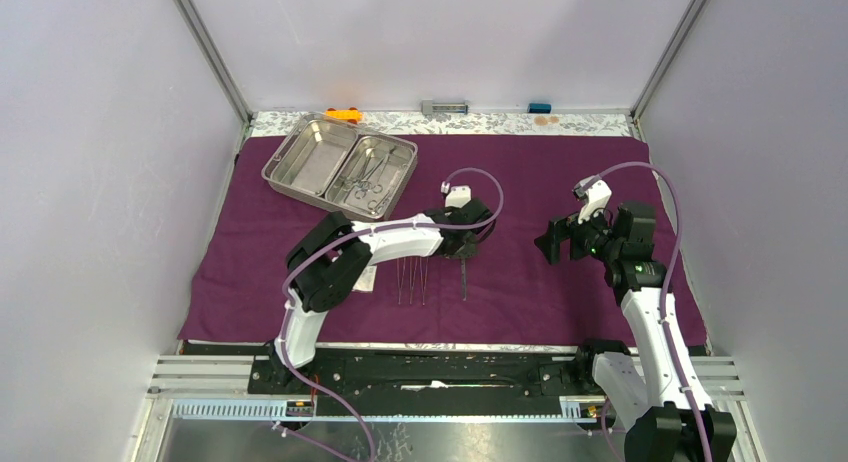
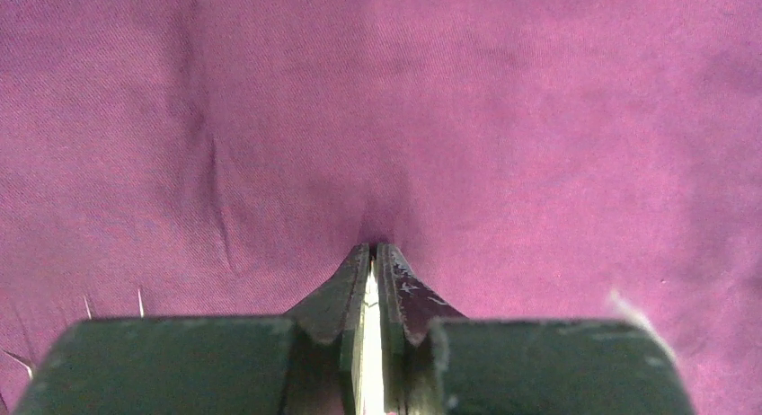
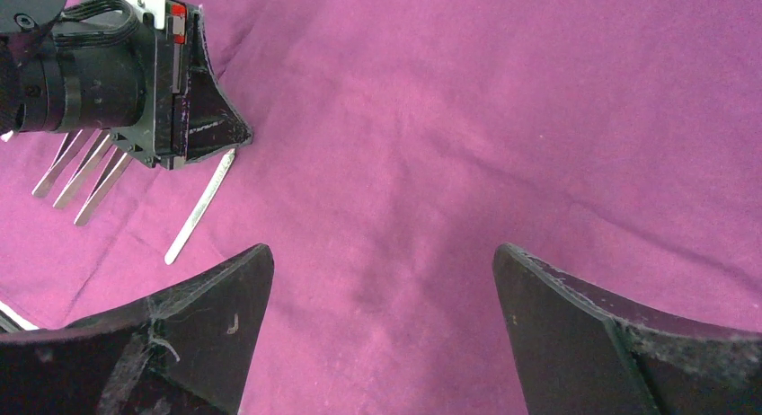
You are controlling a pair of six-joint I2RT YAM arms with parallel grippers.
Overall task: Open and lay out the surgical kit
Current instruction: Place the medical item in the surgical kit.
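The dark purple cloth wrap [image 1: 520,182] lies spread flat over the table. The steel tray [image 1: 291,154] stands at its back left, with ring-handled forceps [image 1: 366,178] in the right compartment. Three thin tweezers [image 1: 412,282] lie side by side near the front. My left gripper [image 1: 463,250] is shut on a flat scalpel handle [image 1: 464,280], whose free end reaches the cloth. A bright steel strip shows between the jaws in the left wrist view [image 2: 374,289]. My right gripper [image 3: 379,249] is open and empty above bare cloth, right of the left gripper [image 3: 225,132]. A white packet [image 1: 367,279] peeks out beside the left arm.
A small orange toy car [image 1: 344,113], a grey object [image 1: 444,107] and a small blue object [image 1: 539,107] sit on the patterned strip behind the cloth. Walls close in on both sides. The cloth's front edge hangs near the arm rail.
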